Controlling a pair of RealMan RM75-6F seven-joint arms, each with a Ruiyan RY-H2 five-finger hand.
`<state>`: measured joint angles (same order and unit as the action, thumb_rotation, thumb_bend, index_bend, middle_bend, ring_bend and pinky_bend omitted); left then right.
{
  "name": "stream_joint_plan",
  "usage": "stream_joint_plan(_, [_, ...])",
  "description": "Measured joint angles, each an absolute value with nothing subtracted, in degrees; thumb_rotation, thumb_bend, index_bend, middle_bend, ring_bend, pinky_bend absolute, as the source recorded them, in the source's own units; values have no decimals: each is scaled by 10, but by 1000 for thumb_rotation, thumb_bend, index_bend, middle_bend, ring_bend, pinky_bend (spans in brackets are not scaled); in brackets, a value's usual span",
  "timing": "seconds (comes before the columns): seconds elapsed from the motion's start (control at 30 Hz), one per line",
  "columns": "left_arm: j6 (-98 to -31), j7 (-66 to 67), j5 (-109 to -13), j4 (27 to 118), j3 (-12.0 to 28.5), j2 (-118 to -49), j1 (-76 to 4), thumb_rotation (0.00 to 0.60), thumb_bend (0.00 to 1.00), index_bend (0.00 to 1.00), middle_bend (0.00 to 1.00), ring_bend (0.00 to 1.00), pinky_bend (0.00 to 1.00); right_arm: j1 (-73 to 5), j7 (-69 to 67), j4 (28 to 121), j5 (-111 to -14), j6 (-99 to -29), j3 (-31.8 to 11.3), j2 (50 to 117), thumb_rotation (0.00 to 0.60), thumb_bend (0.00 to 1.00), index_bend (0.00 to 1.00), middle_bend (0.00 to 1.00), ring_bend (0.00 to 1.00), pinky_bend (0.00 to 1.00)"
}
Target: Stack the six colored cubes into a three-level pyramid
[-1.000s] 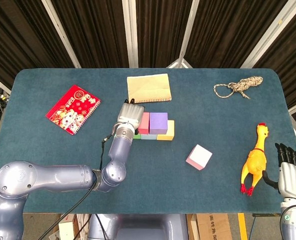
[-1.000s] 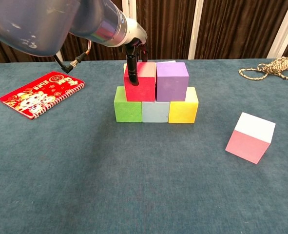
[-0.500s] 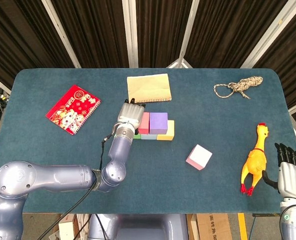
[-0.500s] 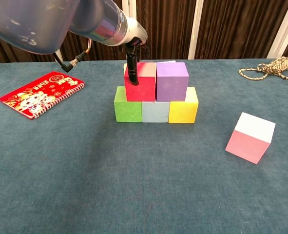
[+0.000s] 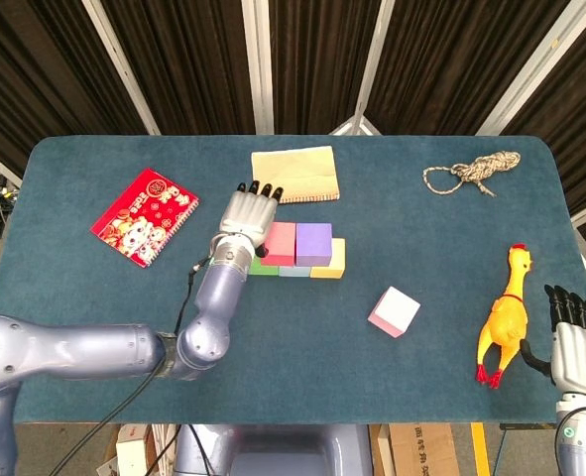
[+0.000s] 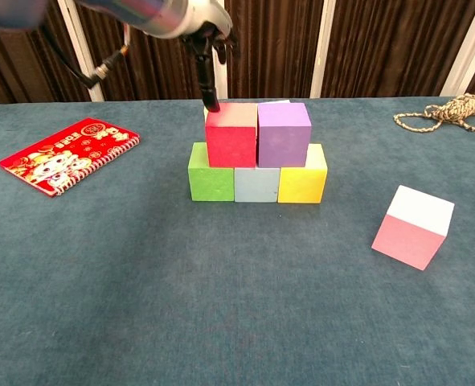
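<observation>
Green (image 6: 210, 182), pale blue (image 6: 256, 184) and yellow (image 6: 303, 181) cubes form a row on the table. A red cube (image 6: 231, 140) (image 5: 279, 243) and a purple cube (image 6: 284, 134) (image 5: 313, 243) stand on top of them. A pink cube with a white top (image 6: 415, 226) (image 5: 394, 311) lies apart to the right. My left hand (image 5: 245, 213) (image 6: 205, 36) hovers above the red cube's left edge, fingers apart and holding nothing. My right hand (image 5: 573, 337) rests at the table's right edge, fingers extended and empty.
A red spiral notebook (image 5: 144, 216) lies at the left. A tan pad (image 5: 293, 175) sits just behind the stack. A coiled rope (image 5: 472, 172) is at the back right, and a yellow rubber chicken (image 5: 504, 320) lies beside my right hand.
My left hand has let go of the red cube and risen up and to the left of it. The red cube stays on the top row. The right hand has not moved.
</observation>
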<state>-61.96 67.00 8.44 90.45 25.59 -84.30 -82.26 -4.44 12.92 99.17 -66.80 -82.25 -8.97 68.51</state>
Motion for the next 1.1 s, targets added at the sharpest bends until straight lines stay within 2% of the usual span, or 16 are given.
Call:
stream_joint_plan(0.2, [-606, 636, 54, 994, 254, -761, -775, 600, 261, 74, 116, 0, 88, -43, 130, 995, -671, -827, -89, 685, 600, 340, 86, 88, 0, 0])
stream_joint_plan(0.4, [-602, 545, -40, 1067, 238, -674, -690, 600, 261, 114, 162, 9, 89, -45, 131, 996, -680, -824, -85, 689, 600, 340, 104, 89, 0, 0])
stream_joint_plan(0.53, [-591, 492, -117, 1099, 208, -640, -631, 600, 261, 123, 164, 9, 89, -49, 129, 998, -685, -821, -85, 691, 600, 341, 104, 88, 0, 0])
stream_joint_plan(0.63, [-583, 457, -175, 1108, 176, -626, -588, 600, 262, 124, 163, 9, 89, -57, 127, 1007, -689, -810, -88, 687, 600, 341, 104, 88, 0, 0])
stream_joint_plan(0.87, [-574, 374, -312, 1117, 127, -616, -524, 600, 262, 124, 157, 9, 89, -97, 154, 1053, -680, -759, -102, 659, 600, 340, 104, 88, 0, 0])
stream_joint_plan(1.1, [-580, 322, -399, 1119, 81, -627, -480, 600, 262, 126, 141, 9, 89, -155, 232, 1109, -621, -695, -115, 646, 600, 341, 104, 89, 0, 0])
